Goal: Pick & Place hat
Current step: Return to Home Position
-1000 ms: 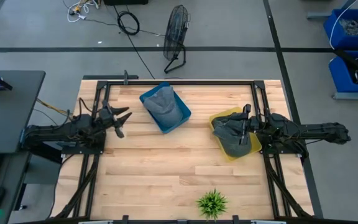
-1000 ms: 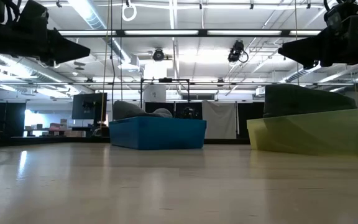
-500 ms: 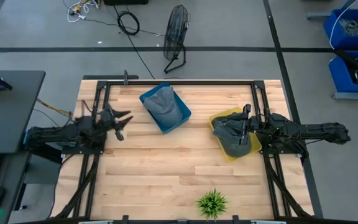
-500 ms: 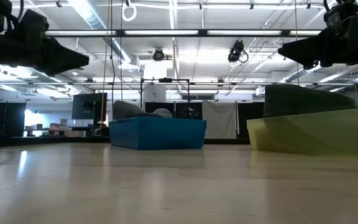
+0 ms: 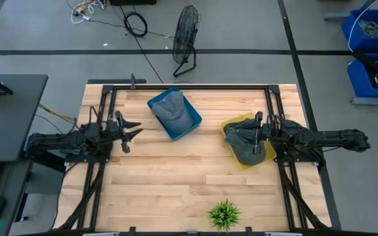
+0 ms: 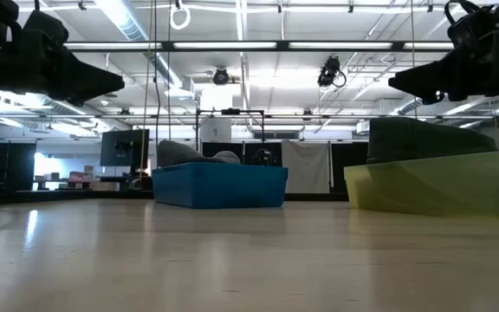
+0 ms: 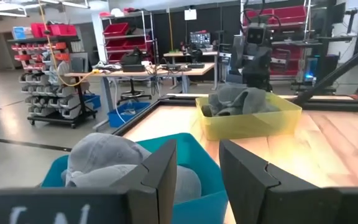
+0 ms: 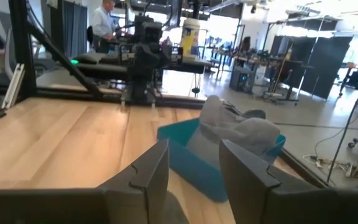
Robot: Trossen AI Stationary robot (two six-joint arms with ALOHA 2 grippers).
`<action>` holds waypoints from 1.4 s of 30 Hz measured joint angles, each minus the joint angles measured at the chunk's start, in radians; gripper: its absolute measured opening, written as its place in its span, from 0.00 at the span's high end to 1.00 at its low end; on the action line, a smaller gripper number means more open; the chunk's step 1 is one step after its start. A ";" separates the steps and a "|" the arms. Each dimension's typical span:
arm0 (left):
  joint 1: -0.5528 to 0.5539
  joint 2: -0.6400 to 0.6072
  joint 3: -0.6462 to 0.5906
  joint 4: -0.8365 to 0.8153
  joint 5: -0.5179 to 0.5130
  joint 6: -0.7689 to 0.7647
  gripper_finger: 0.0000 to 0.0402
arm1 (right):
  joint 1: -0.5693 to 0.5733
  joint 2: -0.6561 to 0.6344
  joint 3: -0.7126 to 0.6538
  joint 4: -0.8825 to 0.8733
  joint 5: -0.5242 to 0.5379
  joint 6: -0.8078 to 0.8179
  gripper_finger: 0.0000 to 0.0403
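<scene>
Only writing in sight was a white marking (image 7: 48, 216) on the body of the left gripper (image 5: 131, 130), too blurred to read; that gripper hung over the left side of the table (image 5: 176, 177), just clear of the blue bin (image 5: 193, 122), fingers spread with nothing between them; right gripper (image 5: 256, 128) sat above the yellow bin (image 5: 240, 120), fingers likewise apart and empty; gray cap (image 5: 171, 108) lay in the blue bin, heaped above its rim; dark caps (image 5: 243, 145) filled the yellow bin; bins stood apart, blue nearer the table's far edge; high view alone showed a plant (image 5: 223, 214) at the near edge, a fan (image 5: 186, 36) on the floor beyond the table and blue crates (image 5: 371, 29) at far right; low view showed both grippers up off the table, above bin height, and caps poking over both bin walls; left wrist view looked past the gray cap to the yellow bin and the right arm (image 7: 253, 50), with red bins (image 7: 120, 28) on shelving behind; right wrist view looked back across the blue bin to the left arm (image 8: 143, 56), and alone caught a person (image 8: 104, 22) standing in the room behind.
</scene>
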 joint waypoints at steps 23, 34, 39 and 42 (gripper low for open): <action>0.000 0.000 -0.002 0.011 -0.002 -0.052 0.69 | 0.000 0.000 0.000 -0.161 -0.003 0.052 0.64; 0.000 0.000 -0.003 0.013 -0.002 -0.052 0.69 | 0.000 0.005 0.000 -0.223 -0.005 0.098 0.64; 0.000 0.000 -0.003 0.013 -0.002 -0.052 0.69 | 0.000 0.005 0.000 -0.223 -0.005 0.098 0.64; 0.000 0.000 -0.003 0.014 -0.002 -0.052 0.69 | 0.000 0.005 0.000 -0.223 -0.005 0.097 0.64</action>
